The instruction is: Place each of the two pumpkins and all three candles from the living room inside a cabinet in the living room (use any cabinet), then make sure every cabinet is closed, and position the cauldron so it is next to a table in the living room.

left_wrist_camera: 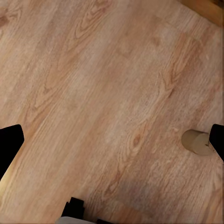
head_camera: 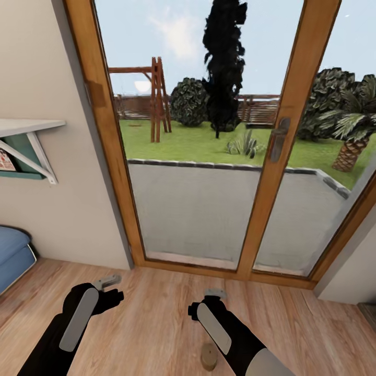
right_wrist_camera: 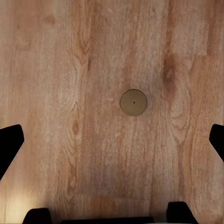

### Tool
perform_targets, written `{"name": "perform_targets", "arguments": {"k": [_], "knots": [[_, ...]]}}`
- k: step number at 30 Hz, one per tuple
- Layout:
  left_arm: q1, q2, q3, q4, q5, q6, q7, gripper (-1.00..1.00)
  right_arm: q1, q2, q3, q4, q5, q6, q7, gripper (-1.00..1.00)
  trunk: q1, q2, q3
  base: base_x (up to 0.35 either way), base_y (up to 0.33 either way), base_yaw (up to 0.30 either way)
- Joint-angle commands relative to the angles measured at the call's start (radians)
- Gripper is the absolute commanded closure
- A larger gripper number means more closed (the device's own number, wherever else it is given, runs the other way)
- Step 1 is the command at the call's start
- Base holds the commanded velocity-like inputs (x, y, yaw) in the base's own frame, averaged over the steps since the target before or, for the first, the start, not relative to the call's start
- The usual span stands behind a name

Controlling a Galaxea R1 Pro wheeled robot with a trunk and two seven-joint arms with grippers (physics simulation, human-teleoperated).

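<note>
At nine o'clock in the head view a white shelf juts from the wall, with a blue cushion below it. The left gripper hangs over bare wood floor, fingers spread wide and holding nothing. Ahead, at twelve o'clock, stands the glass door. The right gripper is also open wide and empty. A candle stands upright on the floor at six o'clock, just beside the right forearm. Seen from the right wrist, the candle sits almost straight below that gripper, so the right arm is probably the nearer one.
</note>
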Motion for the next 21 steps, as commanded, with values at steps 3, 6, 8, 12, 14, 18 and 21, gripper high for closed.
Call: {"name": "perform_targets", "arguments": {"k": [3, 6, 8, 12, 14, 18, 21], "knots": [[-0.001, 0.001, 0.000, -0.001, 0.012, 0.002, 0.010, -1.00, -0.001, 0.000, 0.003, -0.001, -0.007, 0.002, -0.009, -1.00, 0.000, -0.001, -0.001, 0.221, 0.007, 0.000], [0.000, 0.001, 0.001, -0.002, 0.012, 0.002, 0.010, -1.00, -0.001, 0.000, 0.003, -0.001, -0.007, 0.002, -0.009, -1.00, 0.000, -0.001, -0.001, 0.212, 0.002, 0.000], [-0.001, 0.002, 0.001, -0.002, 0.012, 0.002, 0.010, -1.00, -0.001, 0.000, 0.003, 0.000, -0.007, 0.002, -0.009, -1.00, 0.000, -0.001, -0.001, 0.171, 0.001, 0.000], [0.000, 0.001, 0.002, -0.007, 0.012, 0.002, 0.010, -1.00, -0.001, -0.001, 0.002, 0.001, -0.008, 0.002, -0.009, -1.00, 0.000, -0.001, -0.001, 0.062, 0.000, 0.000], [0.001, 0.002, 0.006, -0.040, 0.014, 0.002, 0.010, -1.00, -0.001, -0.002, 0.002, 0.001, -0.008, 0.001, -0.009, -1.00, 0.000, -0.001, -0.001, 0.020, 0.000, 0.000], [0.004, 0.016, 0.009, -0.095, 0.046, 0.002, 0.010, -1.00, -0.001, -0.003, 0.001, 0.001, -0.008, 0.001, -0.009, -1.00, 0.008, -0.015, -0.007, 0.005, 0.000, 0.000], [0.006, 0.040, 0.006, -0.107, 0.111, 0.003, 0.011, -1.00, -0.001, -0.004, 0.001, 0.001, -0.007, 0.000, -0.009, -1.00, 0.020, -0.036, -0.017, 0.000, 0.000, 0.000]]}}
